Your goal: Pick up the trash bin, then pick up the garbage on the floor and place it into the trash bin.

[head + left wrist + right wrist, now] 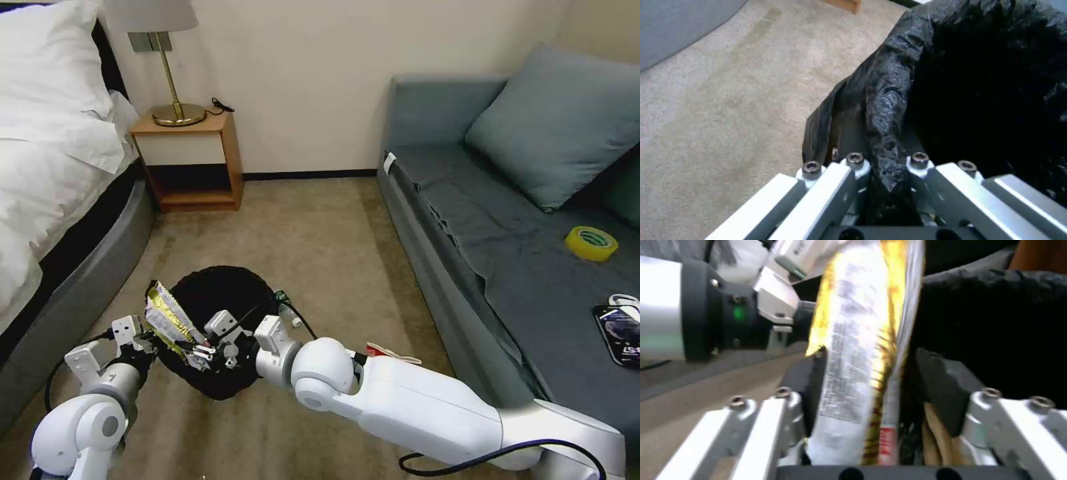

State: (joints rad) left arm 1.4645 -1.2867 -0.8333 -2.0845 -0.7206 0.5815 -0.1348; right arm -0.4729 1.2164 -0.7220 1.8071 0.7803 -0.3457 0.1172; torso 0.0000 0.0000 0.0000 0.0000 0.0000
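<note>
there, one wrapper (170, 320), one bin (220, 293).

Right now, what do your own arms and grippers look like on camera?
Both arms are glossy white with rounded joints and black cables looping alongside. The left gripper and right gripper have silver-white flat metal finger links with dark hex bolts; the right's pads are black. A green light glows on the left wrist's black collar.

The left gripper (148, 345) was clamped on the crinkly black-lined round trash bin's (220, 293) rim, arm bent low. The right gripper (212, 348), arm stretched across, was letting go of the yellow-gold snack wrapper (170, 321).
</note>
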